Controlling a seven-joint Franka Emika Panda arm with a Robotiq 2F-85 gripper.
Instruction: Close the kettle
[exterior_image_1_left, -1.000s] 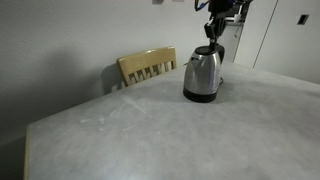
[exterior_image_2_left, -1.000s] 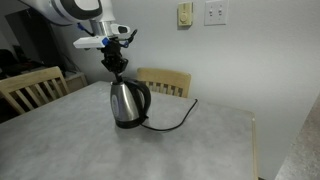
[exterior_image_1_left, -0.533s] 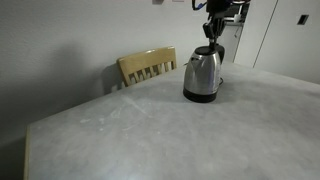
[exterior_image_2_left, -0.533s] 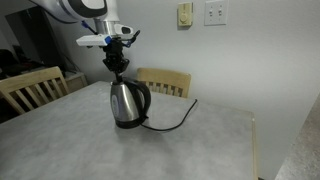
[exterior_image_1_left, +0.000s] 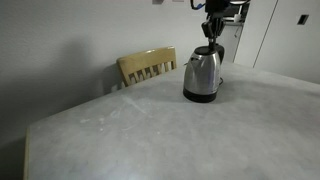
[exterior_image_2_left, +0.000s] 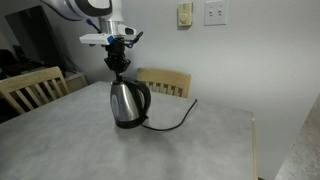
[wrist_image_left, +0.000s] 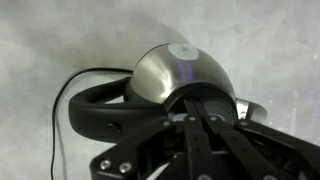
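Note:
The shiny steel kettle (exterior_image_1_left: 203, 75) stands on its black base on the pale table, and it also shows in an exterior view (exterior_image_2_left: 127, 103). My gripper (exterior_image_1_left: 208, 44) hangs straight above its top, fingers pointing down, close over the black lid; it is also seen in an exterior view (exterior_image_2_left: 117, 69). In the wrist view the kettle (wrist_image_left: 172, 68) fills the middle, its black handle to the left, and my fingers (wrist_image_left: 195, 102) lie pressed together over the black lid. Whether the fingertips touch the lid, and how far the lid stands open, I cannot tell.
The kettle's black cord (exterior_image_2_left: 176, 117) trails across the table (exterior_image_1_left: 140, 130) toward the wall. A wooden chair (exterior_image_1_left: 147, 66) stands behind the table; another chair (exterior_image_2_left: 30, 88) is at the side. The table edge runs near the kettle.
The gripper has shifted only slightly above the kettle; the kettle itself has not moved.

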